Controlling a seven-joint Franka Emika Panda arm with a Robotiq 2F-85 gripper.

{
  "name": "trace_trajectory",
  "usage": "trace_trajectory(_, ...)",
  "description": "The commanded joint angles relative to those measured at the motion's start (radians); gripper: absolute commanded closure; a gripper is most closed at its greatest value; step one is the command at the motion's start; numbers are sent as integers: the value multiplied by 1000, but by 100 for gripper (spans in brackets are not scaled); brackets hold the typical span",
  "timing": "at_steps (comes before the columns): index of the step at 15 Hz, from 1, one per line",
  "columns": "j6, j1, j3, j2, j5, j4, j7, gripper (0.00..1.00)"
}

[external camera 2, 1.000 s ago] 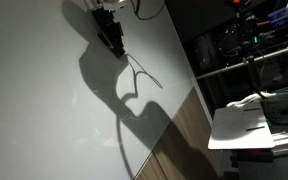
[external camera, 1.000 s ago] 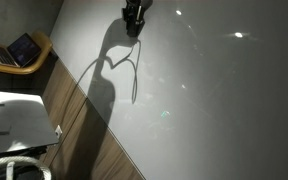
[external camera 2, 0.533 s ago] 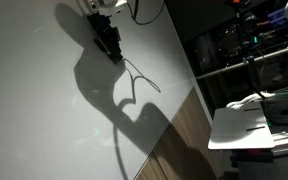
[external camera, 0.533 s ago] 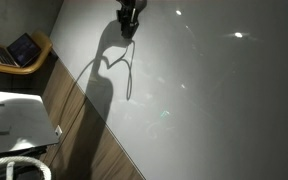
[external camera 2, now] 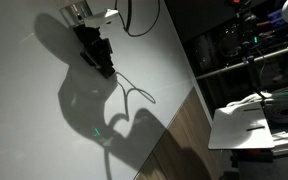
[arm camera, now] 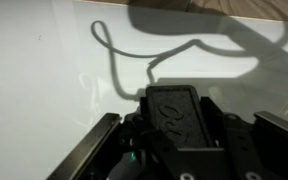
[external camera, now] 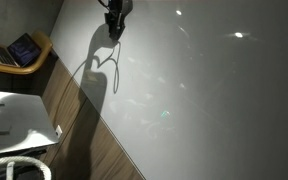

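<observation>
A thin cable's dark shadow (external camera: 116,65) trails over the white tabletop (external camera: 214,100) below my gripper (external camera: 113,30), which hangs near the table's far edge. In an exterior view the cable's shadow runs towards the table's edge. The wrist view shows the cable's shadow looping on the white surface and running in behind the black block held between the fingers of my gripper (arm camera: 174,100). The jaws are about half open, most likely stopped on that block. The arm casts a big shadow on the table.
A laptop (external camera: 22,50) sits on a wooden stand beyond the table's edge. A white unit (external camera: 14,120) and a hose lie on the wood floor (external camera: 94,140). Dark shelving (external camera 2: 239,50) and a white side table (external camera 2: 249,125) stand past the other edge.
The gripper has moved sideways along the table's far part, and the cable's shadow has followed it. The arm's shadow has shifted with it.
</observation>
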Motion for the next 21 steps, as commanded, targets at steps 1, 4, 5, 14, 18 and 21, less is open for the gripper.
trace_trajectory(1,98,6,1,130,-14,123,-24,72)
trace_trajectory(4,97,37,7,153,-24,127,-21,72)
trace_trajectory(5,98,44,5,159,-25,130,-24,72)
trace_trajectory(14,29,8,12,1,101,-134,-60,72)
trace_trajectory(18,-17,-50,5,-113,233,-386,-77,72)
trace_trajectory(21,-65,-112,-2,-192,335,-559,-97,72)
